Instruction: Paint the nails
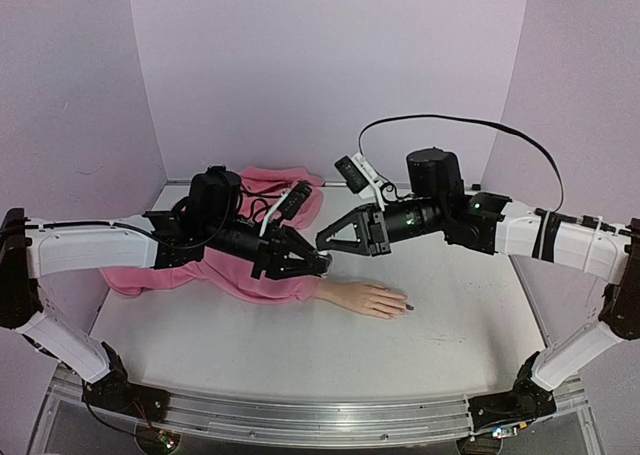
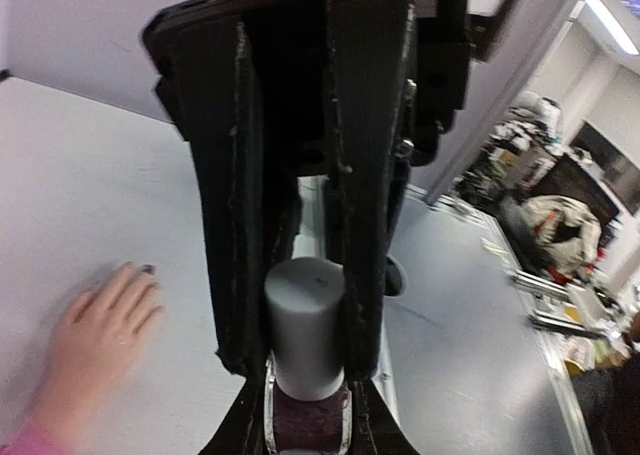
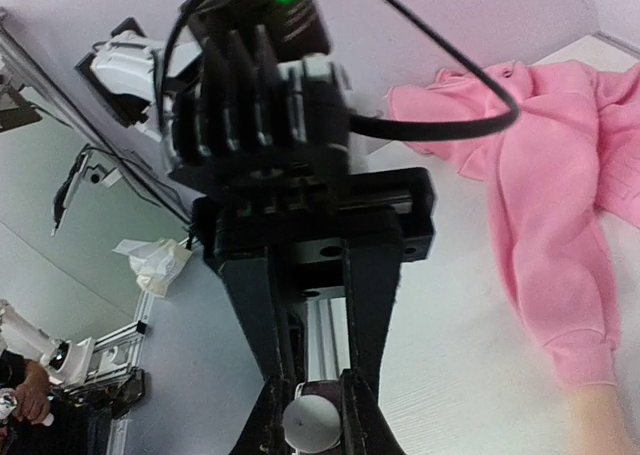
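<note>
The mannequin hand (image 1: pixel 365 297) lies palm down on the table, its pink sleeve (image 1: pixel 265 280) to the left. One of the nails (image 1: pixel 408 306) looks dark; it also shows in the left wrist view as a dark nail (image 2: pixel 147 268) on the hand (image 2: pixel 95 325). Above the wrist, the two grippers meet. My left gripper (image 1: pixel 305 262) (image 2: pixel 305 430) is shut on the dark polish bottle (image 2: pixel 305 422). My right gripper (image 1: pixel 327 241) (image 3: pixel 310 422) is shut on the bottle's white cap (image 2: pixel 305 325) (image 3: pixel 308 425), its fingers (image 2: pixel 235 225) pressing both sides.
A pink sweater (image 1: pixel 275 187) (image 3: pixel 560 205) is heaped at the back of the table behind the left arm. An aluminium rail (image 1: pixel 300 420) runs along the near edge. Lilac walls close in the back and sides.
</note>
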